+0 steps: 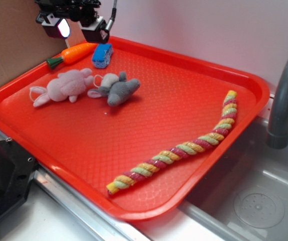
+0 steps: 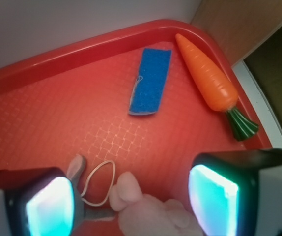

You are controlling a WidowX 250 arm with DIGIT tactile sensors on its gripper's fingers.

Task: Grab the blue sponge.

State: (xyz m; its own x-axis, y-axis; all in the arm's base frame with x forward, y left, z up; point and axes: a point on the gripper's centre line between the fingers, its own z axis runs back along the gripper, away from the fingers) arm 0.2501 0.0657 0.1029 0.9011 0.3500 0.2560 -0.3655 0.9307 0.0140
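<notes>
Our gripper point(image 1: 76, 31) hangs at the upper left of the exterior frame with its pads point(image 2: 50, 206) spread wide and nothing between them. Below it, the blue sponge point(image 2: 150, 81) lies flat on the red tray point(image 1: 194, 75), close to the tray's far rim; in the wrist view it sits upper centre, well ahead of the fingers and not yet between them.

We see several ways this could go wrong. The toy carrot point(image 2: 207, 78) lies just beside the sponge, apart from it but close, so a descent that drifts toward it could catch the carrot or pinch both together. The sponge also lies near the raised rim, and a finger coming down on that side might strike the rim. At the bottom of the wrist frame the pink plush rabbit point(image 1: 63, 86) and the grey plush mouse point(image 1: 118, 89) sit right under the fingers, so dropping without first moving forward would land on them. The sponge is low and soft; closing too high could slip over its top.
</notes>
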